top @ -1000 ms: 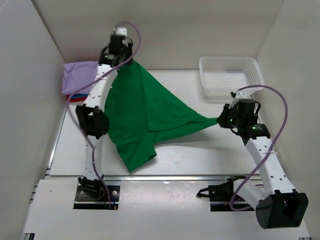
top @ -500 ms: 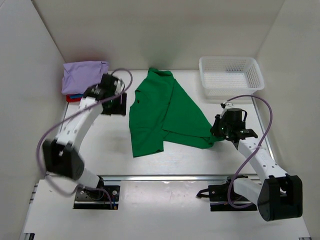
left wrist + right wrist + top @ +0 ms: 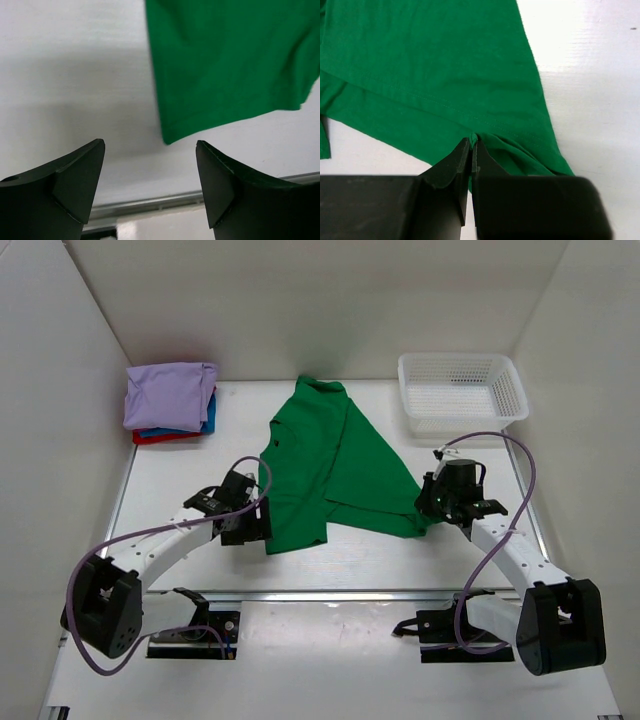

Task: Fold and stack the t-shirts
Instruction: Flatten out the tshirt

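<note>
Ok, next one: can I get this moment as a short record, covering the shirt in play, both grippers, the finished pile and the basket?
shirt in play: green t-shirt, lying loosely spread mid-table
left gripper: open, holding nothing, at the shirt's near left corner
right gripper: shut on the shirt's right edge
folded stack: far left corner, lavender on top, blue and red beneath
basket: white mesh, far right, apart from the shirt

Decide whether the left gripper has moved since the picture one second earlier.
Yes. The left gripper has come down the view: it was above the folded stack by the back wall, and now sits below that stack, beside the green t-shirt.
</note>
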